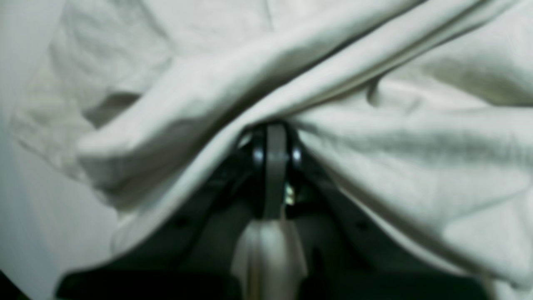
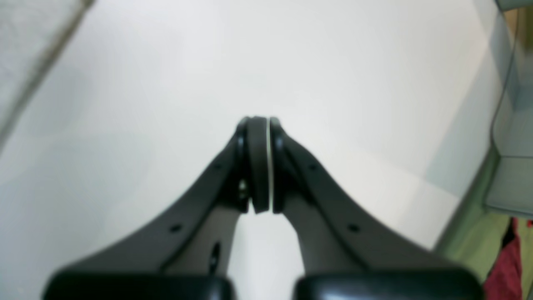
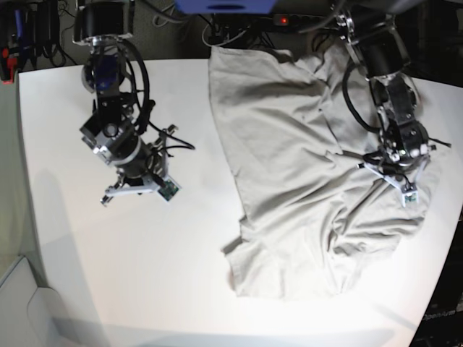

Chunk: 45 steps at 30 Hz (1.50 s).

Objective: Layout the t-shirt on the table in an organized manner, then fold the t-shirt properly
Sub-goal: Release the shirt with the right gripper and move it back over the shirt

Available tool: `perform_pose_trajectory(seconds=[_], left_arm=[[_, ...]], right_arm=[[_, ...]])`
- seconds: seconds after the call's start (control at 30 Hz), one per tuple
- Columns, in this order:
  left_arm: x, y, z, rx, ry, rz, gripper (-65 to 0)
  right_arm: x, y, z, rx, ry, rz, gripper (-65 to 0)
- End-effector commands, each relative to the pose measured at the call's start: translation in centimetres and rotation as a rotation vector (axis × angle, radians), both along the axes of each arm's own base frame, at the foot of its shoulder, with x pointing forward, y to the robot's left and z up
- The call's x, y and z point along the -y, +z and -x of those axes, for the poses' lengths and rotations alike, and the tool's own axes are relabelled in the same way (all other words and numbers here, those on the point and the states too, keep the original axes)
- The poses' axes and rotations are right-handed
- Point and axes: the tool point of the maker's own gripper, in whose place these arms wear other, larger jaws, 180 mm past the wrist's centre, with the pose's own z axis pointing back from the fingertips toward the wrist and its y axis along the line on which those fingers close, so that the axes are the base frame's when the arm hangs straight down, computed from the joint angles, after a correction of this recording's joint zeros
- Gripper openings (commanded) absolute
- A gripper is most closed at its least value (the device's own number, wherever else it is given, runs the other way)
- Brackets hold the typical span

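The light grey-beige t-shirt (image 3: 289, 159) lies rumpled on the right half of the white table (image 3: 108, 275), bunched into folds near its right side. My left gripper (image 3: 383, 173) is down in those folds. In the left wrist view the left gripper (image 1: 275, 137) is shut on a pinched ridge of the t-shirt (image 1: 416, 166), and cloth drapes over both fingers. My right gripper (image 3: 137, 186) hangs over bare table left of the shirt. The right wrist view shows the right gripper (image 2: 258, 125) shut with nothing in it, and a shirt edge (image 2: 25, 41) at the upper left.
Cables and dark equipment (image 3: 43, 29) line the table's far edge. In the right wrist view the table edge (image 2: 462, 208) runs down the right, with a grey box (image 2: 512, 166), green floor and something red (image 2: 504, 258) beyond it.
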Motion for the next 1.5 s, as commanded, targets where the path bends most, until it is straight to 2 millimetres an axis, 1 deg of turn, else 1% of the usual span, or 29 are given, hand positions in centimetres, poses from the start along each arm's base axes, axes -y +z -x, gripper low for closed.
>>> perform_pose_trajectory(seconds=[0.0, 0.03, 0.13, 0.17, 0.23, 0.3, 0.37, 0.43, 0.47, 0.5, 0.57, 0.63, 0.67, 0.73, 0.8, 0.87, 0.9, 0.97, 1.03, 1.1, 1.2, 1.27, 1.37, 1.47], left_arm=[[-0.9, 2.1, -2.1, 0.060, 0.004, -0.024, -65.0], [-1.1, 2.3, -2.8, 0.064, 0.003, -0.022, -65.0], [-1.0, 4.4, -5.8, 0.137, -0.003, -0.018, -65.0], [-0.9, 5.1, -6.8, 0.163, -0.004, -0.016, -65.0], [-0.1, 6.6, -8.9, 0.198, -0.031, -0.016, -65.0], [1.0, 7.7, -10.2, 0.213, -0.072, -0.029, -65.0], [1.7, 8.9, -10.9, 0.237, -0.101, -0.050, -65.0], [2.0, 10.3, -11.0, 0.257, -0.108, -0.064, -65.0], [2.5, 10.1, -10.6, 0.245, -0.107, -0.054, -65.0], [2.9, 10.1, -10.1, 0.240, -0.105, -0.047, -65.0], [3.1, 9.7, -8.8, 0.220, -0.103, -0.049, -65.0], [3.4, 9.0, -6.8, 0.200, -0.105, -0.057, -65.0], [4.1, 8.6, -5.7, 0.195, -0.108, -0.050, -65.0], [5.3, 7.8, -3.5, 0.187, -0.115, -0.044, -64.9], [6.0, 7.5, -2.0, 0.179, -0.123, -0.044, -64.9], [6.9, 7.0, -0.4, 0.173, -0.124, -0.032, -64.9], [7.1, 6.8, 0.4, 0.169, -0.119, -0.027, -64.9], [7.5, 6.2, 1.3, 0.158, -0.118, -0.018, -64.9], [7.9, 5.5, 2.1, 0.138, -0.124, -0.011, -64.9], [8.5, 3.9, 3.0, 0.098, -0.124, 0.011, -64.9], [8.7, 1.2, 3.7, 0.047, -0.123, 0.034, -64.9], [8.7, 0.0, 4.0, 0.037, -0.127, 0.038, -64.9], [8.7, -0.2, 4.1, 0.040, -0.129, 0.038, -64.9], [8.7, -0.1, 4.0, 0.043, -0.129, 0.037, -64.9]], right_arm=[[-0.4, 1.7, -1.1, 0.053, 0.009, -0.019, -65.0], [-1.0, 1.7, -1.2, 0.053, 0.013, -0.033, -65.0], [-2.2, 2.1, -1.4, 0.059, 0.012, -0.069, -65.0], [-2.6, 2.6, -1.8, 0.072, 0.013, -0.079, -65.0], [-3.7, 2.1, -2.2, 0.052, 0.014, -0.106, -65.0], [-4.6, 2.0, -3.0, 0.042, 0.011, -0.131, -65.0], [-5.1, 1.7, -3.5, 0.028, 0.012, -0.141, -64.3], [-5.3, 1.2, -4.0, 0.003, 0.010, -0.132, -59.8], [-5.4, 1.2, -4.6, -0.001, 0.013, -0.131, -56.5], [-6.1, 1.3, -5.4, -0.003, 0.026, -0.138, -53.0], [-6.6, 1.6, -6.6, -0.007, 0.035, -0.135, -46.6], [-7.0, 2.1, -7.8, -0.001, 0.045, -0.142, -40.2], [-7.1, 2.1, -8.4, -0.006, 0.048, -0.141, -36.9], [-7.8, 2.6, -10.4, -0.017, 0.064, -0.149, -30.8], [-9.5, 2.6, -11.4, -0.054, 0.084, -0.202, -27.2], [-10.3, 2.6, -12.4, -0.085, 0.095, -0.236, -24.5], [-10.6, 2.4, -12.8, -0.106, 0.099, -0.247, -23.6], [-11.6, 2.1, -13.4, -0.128, 0.114, -0.280, -23.3], [-13.4, 2.5, -13.6, -0.121, 0.146, -0.334, -23.3], [-13.7, 2.7, -13.8, -0.108, 0.154, -0.349, -23.3], [-13.8, 2.5, -13.6, -0.113, 0.156, -0.352, -23.3], [-13.8, 2.2, -13.5, -0.119, 0.154, -0.351, -23.3], [-13.9, 0.9, -12.5, -0.144, 0.151, -0.364, -23.3], [-15.1, -0.2, -11.2, -0.146, 0.188, -0.385, -23.3]])
